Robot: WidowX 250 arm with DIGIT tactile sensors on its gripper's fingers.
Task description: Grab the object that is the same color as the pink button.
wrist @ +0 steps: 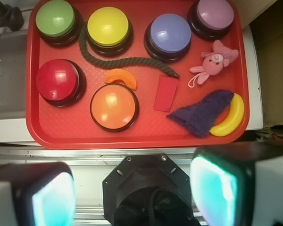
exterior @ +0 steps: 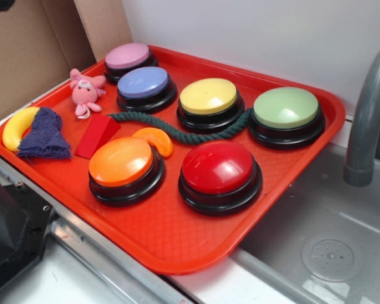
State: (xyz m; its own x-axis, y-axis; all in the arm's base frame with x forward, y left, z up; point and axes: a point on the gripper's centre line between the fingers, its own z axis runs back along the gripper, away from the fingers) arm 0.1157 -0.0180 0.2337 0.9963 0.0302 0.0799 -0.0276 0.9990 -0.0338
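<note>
A small pink plush animal (exterior: 85,92) lies on the red tray (exterior: 177,234) at its far left, beside the lavender-blue button (exterior: 144,85). The pink button (exterior: 128,58) with a black base stands at the tray's far corner, just behind the plush. In the wrist view the plush (wrist: 211,65) lies at the upper right and the pink button (wrist: 215,15) at the top right. My gripper (wrist: 134,188) is open and empty, high above the tray's near edge and well away from the plush. It does not show in the exterior view.
Yellow (exterior: 209,98), green (exterior: 286,110), red (exterior: 218,168) and orange (exterior: 121,163) buttons stand on the tray. A green rope (exterior: 177,128), an orange slice (exterior: 155,139), a red wedge (exterior: 96,135), a blue cloth (exterior: 44,134) and a banana (exterior: 16,126) lie there too. A grey faucet (exterior: 367,114) stands at right.
</note>
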